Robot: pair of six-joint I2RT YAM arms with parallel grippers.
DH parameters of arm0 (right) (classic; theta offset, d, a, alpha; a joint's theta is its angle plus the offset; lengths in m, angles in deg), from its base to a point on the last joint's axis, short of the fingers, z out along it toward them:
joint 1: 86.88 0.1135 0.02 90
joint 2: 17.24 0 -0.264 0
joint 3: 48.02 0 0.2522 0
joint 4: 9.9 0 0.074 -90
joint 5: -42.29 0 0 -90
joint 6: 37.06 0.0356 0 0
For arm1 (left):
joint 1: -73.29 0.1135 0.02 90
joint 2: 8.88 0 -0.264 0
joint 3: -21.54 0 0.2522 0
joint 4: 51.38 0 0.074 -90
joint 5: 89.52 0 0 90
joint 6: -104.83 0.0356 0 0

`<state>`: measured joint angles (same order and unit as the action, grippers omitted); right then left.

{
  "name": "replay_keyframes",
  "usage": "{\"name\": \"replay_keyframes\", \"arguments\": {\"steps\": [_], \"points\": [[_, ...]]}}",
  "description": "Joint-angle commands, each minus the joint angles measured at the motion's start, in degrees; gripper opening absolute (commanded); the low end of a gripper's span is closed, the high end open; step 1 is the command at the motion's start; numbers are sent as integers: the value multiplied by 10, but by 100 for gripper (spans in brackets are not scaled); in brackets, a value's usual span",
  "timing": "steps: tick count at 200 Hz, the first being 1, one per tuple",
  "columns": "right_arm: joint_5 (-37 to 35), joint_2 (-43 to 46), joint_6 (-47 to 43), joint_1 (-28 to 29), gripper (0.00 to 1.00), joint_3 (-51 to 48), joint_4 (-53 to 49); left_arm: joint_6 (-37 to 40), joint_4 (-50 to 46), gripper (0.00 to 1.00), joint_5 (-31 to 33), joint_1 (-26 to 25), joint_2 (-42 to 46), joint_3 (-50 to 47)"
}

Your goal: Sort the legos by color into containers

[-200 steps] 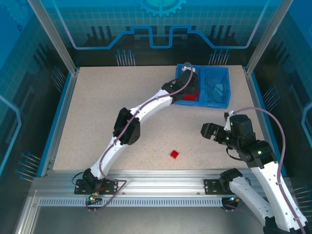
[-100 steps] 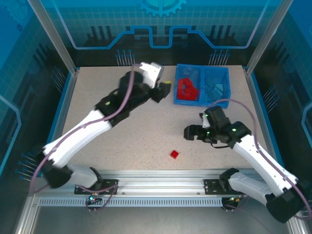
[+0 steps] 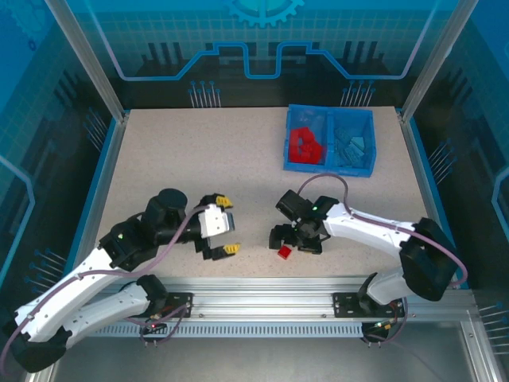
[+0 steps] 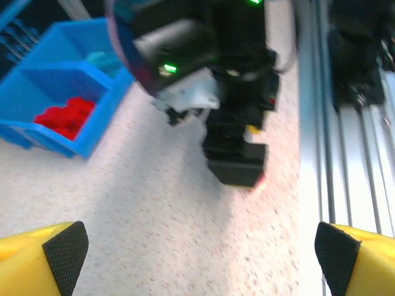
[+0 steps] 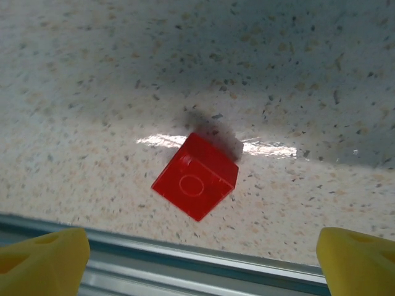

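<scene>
One red lego (image 5: 196, 176) lies alone on the table near the front rail, also in the top view as the red lego (image 3: 284, 251). My right gripper (image 3: 291, 240) hovers right above it, open, its yellow fingertips (image 5: 40, 259) far apart on either side of the brick. The left gripper (image 3: 227, 225) is open and holds nothing, high over the table to the left of the brick, facing the right gripper (image 4: 234, 142). The blue bin (image 3: 289, 147) stands at the back right: red legos (image 3: 305, 145) in its left compartment, light blue legos (image 3: 352, 145) in its right one.
The aluminium front rail (image 5: 185, 262) runs just beyond the red brick at the table's near edge. Both arms stretch across the front half of the table. The speckled tabletop (image 3: 199, 159) reaches back to the frame posts.
The left arm has swung away from the bin to the front left of the table. The right gripper has moved left and down over the lone red brick.
</scene>
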<state>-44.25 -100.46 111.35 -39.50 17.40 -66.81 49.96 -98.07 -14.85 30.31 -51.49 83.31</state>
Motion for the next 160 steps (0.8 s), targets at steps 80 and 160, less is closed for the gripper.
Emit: {"name": "replay_keyframes", "arguments": {"steps": [80,160], "points": [[7,-112,109,5,61,17,38,89,57,99,-51,-3,21,-136],[-65,-51,81,-4,27,38,-14,58,129,99,-52,0,21,-156]]}}
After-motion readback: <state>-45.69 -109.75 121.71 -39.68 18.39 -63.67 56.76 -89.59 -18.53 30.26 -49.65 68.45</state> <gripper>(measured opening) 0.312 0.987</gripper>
